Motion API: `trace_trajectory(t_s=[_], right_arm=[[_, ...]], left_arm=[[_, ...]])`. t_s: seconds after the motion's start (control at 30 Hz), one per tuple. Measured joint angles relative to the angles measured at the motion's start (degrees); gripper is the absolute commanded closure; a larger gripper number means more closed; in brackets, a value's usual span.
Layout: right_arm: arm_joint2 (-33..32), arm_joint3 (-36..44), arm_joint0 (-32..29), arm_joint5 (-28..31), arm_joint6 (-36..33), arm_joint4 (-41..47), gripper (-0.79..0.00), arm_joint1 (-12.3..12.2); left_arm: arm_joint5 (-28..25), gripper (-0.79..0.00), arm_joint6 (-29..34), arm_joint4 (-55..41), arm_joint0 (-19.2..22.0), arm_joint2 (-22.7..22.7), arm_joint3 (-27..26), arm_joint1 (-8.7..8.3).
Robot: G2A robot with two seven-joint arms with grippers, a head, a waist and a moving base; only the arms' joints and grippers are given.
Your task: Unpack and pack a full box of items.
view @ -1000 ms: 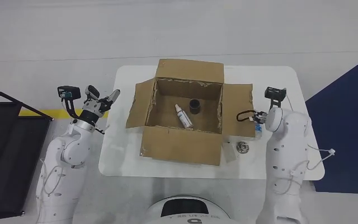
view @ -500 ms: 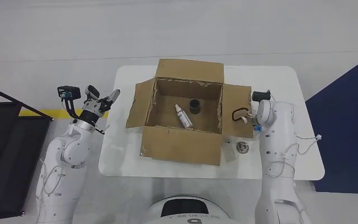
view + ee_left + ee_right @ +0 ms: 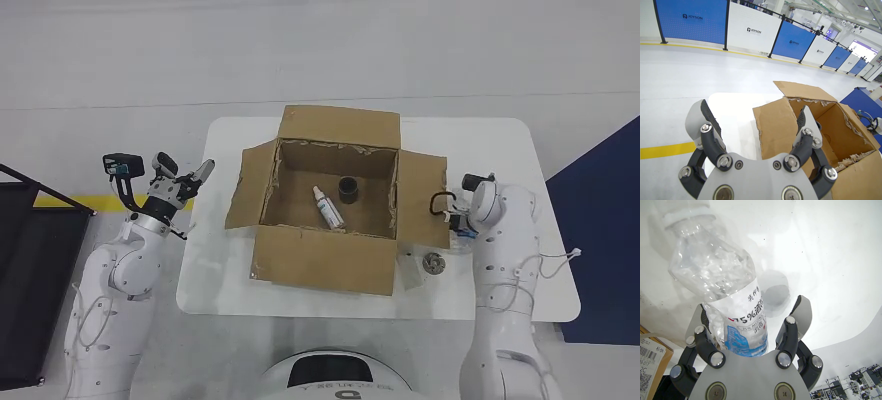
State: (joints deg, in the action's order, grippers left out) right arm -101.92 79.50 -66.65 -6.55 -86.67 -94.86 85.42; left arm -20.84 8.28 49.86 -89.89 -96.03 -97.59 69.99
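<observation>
**Right end effector** point(image 3: 752, 303): fingers spread wide apart, not clamped. A clear plastic bottle point(image 3: 715, 272) with a white and blue label lies between them. It leans against one finger pad point(image 3: 705, 318), and a gap separates it from the other finger. Its cap end points away from the wrist, over the white surface point(image 3: 500, 150). Position: at 3 o'clock from the cardboard box point(image 3: 320, 262), just beside the right-hand flap.

**Left end effector** point(image 3: 753, 106): fingers apart, holding nothing. Position: at 9 o'clock from the box, beyond the surface's edge and over the floor, well apart from the box.

**Cardboard box**: at the middle of the surface, all four flaps folded outward, inner edges torn. Contents, seen from the top view:
- one small white bottle point(image 3: 327, 207), lying on its side near the middle of the box floor
- one black cylinder point(image 3: 350, 186), at 1 o'clock from that bottle

**Small round item** point(image 3: 433, 263): on the surface at 4 o'clock from the box, just beside the front flap's corner and near the right arm.
</observation>
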Motion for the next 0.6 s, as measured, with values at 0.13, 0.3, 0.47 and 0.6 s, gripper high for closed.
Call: trace_trajectory(t_s=[0.13, 0.3, 0.47, 0.6], right_arm=[[-0.21, -1.54, 0.62, 0.01, 0.09, 0.55, -0.058, -0.21], [-0.99, -1.03, 0.62, -0.8, 0.64, 1.9, 0.0, -0.46], [-2.08, 2.14, -0.69, -1.61, 1.99, 3.95, 0.0, -0.68], [-3.34, 4.98, -1.87, -2.14, 3.44, 7.52, 0.0, -0.75]], left_arm=[[0.0, -0.785, 0.0, 0.0, 0.0, 0.0, 0.0, 0.0], [0.0, -0.785, 0.0, 0.0, 0.0, 0.0, 0.0, 0.0], [0.0, -0.785, 0.0, 0.0, 0.0, 0.0, 0.0, 0.0], [0.0, -0.785, 0.0, 0.0, 0.0, 0.0, 0.0, 0.0]])
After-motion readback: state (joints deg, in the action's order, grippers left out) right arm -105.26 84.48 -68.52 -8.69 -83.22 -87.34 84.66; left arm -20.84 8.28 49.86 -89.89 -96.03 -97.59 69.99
